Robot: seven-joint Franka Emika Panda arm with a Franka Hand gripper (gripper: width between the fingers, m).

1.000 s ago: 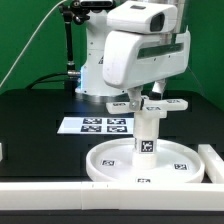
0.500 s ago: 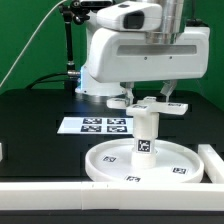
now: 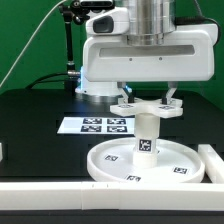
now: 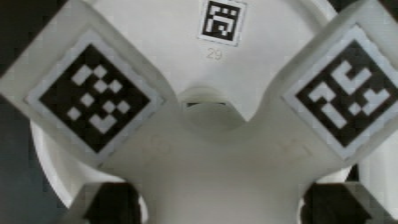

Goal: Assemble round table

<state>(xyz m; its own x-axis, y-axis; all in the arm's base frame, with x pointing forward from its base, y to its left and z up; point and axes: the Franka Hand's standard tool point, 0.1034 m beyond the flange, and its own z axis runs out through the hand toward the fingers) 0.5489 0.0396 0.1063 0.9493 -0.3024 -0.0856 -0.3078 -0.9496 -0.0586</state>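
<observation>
Exterior view: gripper clasps cross-shaped base piece, directly atop upright cylinder leg, axis vertical, on round disc.

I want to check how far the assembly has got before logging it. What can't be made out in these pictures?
- Exterior view: whether the cross-shaped base piece is fully seated on the cylinder leg; the joint is too small.
- Exterior view: the end effector fingertips, hidden behind the base piece, so its grip is unclear.
- Wrist view: part of the round disc, blocked by the base piece's arms.
</observation>
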